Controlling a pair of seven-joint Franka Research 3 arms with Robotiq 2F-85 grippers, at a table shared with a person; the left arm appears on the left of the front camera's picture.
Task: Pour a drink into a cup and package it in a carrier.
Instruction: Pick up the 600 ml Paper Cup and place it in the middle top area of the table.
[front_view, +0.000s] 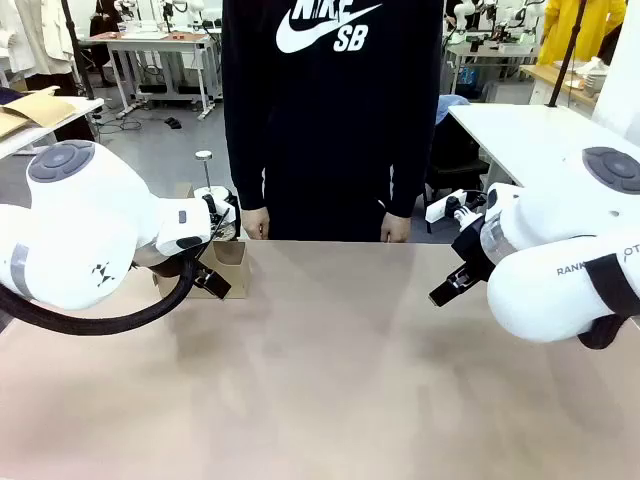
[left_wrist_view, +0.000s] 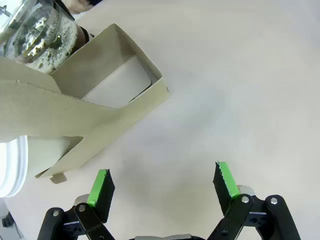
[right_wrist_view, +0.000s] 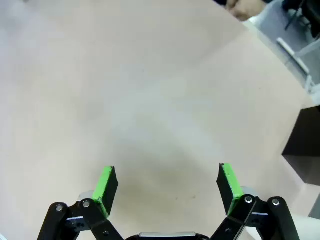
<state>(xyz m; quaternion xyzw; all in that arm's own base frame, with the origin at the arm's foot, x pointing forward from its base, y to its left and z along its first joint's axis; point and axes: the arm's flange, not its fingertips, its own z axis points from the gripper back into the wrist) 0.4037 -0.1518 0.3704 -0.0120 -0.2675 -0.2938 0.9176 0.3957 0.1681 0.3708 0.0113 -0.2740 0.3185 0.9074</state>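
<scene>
Green pads (left_wrist_view: 102, 186) of the left gripper (left_wrist_view: 162, 184) stand wide apart, released, with nothing between them, over bare beige worktop (left_wrist_view: 240, 90); the right gripper (right_wrist_view: 167, 184) is likewise spread and empty above bare surface toward the worktop's right edge, with a black box (right_wrist_view: 304, 142) at the right side of its wrist view. Just beyond the left gripper's pads, clear of them, sits the brown cardboard carrier (left_wrist_view: 107, 107), a low box near the worktop's far edge and left of its middle; one open slot shows a pale floor, and a flat cardboard panel runs across the near side. A white rounded rim (left_wrist_view: 11, 167) shows beside the carrier at the edge of the left wrist view; whether it is the cup I cannot tell. Behind the carrier, closer to the far edge, stands a clear glass jug (left_wrist_view: 40, 32) with a metal lid; the drink (left_wrist_view: 74, 44) shows pale with dark flecks through the glass, with foam clinging to the wall. At the far edge a person in a black sweatshirt (front_view: 330, 110) stands facing the arms, both hands (front_view: 255, 222) hanging level with the edge, touching nothing.
</scene>
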